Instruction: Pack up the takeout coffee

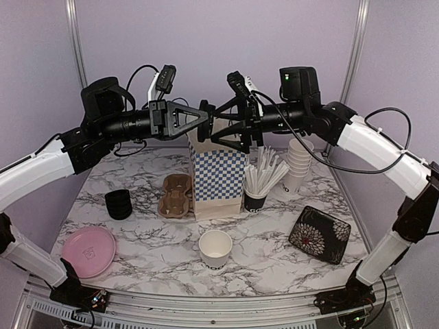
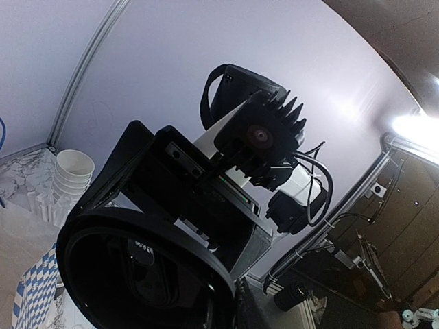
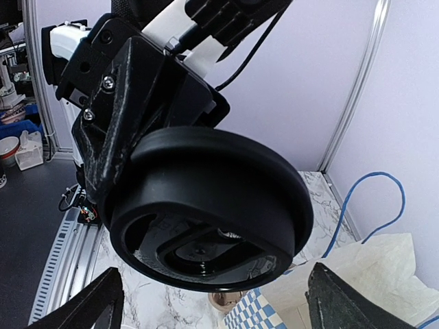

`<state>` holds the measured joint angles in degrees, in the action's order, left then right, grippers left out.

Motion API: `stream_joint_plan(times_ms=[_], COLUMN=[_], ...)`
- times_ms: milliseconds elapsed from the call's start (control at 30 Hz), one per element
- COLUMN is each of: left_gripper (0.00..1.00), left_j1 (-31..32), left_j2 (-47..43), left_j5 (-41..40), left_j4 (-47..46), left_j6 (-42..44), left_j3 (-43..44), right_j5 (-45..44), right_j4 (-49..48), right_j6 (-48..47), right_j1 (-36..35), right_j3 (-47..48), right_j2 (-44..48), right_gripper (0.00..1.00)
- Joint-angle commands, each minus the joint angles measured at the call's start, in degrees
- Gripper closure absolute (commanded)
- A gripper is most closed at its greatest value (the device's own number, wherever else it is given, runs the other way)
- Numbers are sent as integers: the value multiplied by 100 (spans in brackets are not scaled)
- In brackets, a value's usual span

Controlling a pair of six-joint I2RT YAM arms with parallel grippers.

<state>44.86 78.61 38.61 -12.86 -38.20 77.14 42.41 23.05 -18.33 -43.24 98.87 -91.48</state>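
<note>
My left gripper (image 1: 199, 115) is shut on a black plastic lid (image 1: 204, 112), held high above the blue-checked paper bag (image 1: 218, 179). The lid fills the right wrist view (image 3: 206, 205) and the lower left of the left wrist view (image 2: 137, 274). My right gripper (image 1: 219, 123) faces it, open, with its fingers (image 3: 86, 308) spread to either side and apart from the lid. A white paper cup (image 1: 215, 248) stands open, without a lid, at the front middle of the table. The brown pulp carrier (image 1: 175, 195) lies left of the bag.
A stack of white cups (image 1: 298, 163) and a black cup of white straws (image 1: 257, 186) stand right of the bag. A low stack of black rings (image 1: 118, 203) and a pink plate (image 1: 89, 251) are at the left. A black patterned tray (image 1: 319, 234) is at the right.
</note>
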Motion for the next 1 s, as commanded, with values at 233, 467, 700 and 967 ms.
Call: stream_joint_plan(times_ms=[233,467,700,967], left_gripper=[91,91,91,89], left_j1=[46,57,109,153], left_j2=[58,87,133,119], left_j5=[64,42,28,-20], left_j4=[-331,-348,-375,-384], left_j6=[-113,-141,-173,-176], left_j3=[110,100,108,67], right_j5=[-34,51,260,341], right_j4=[42,-23,-244,-426], right_j6=[-41,115,530,857], right_j1=[-180,-184,-183,-184], right_j3=[255,246,210,179], right_j2=[83,134,59,29], right_gripper=[16,18,18,20])
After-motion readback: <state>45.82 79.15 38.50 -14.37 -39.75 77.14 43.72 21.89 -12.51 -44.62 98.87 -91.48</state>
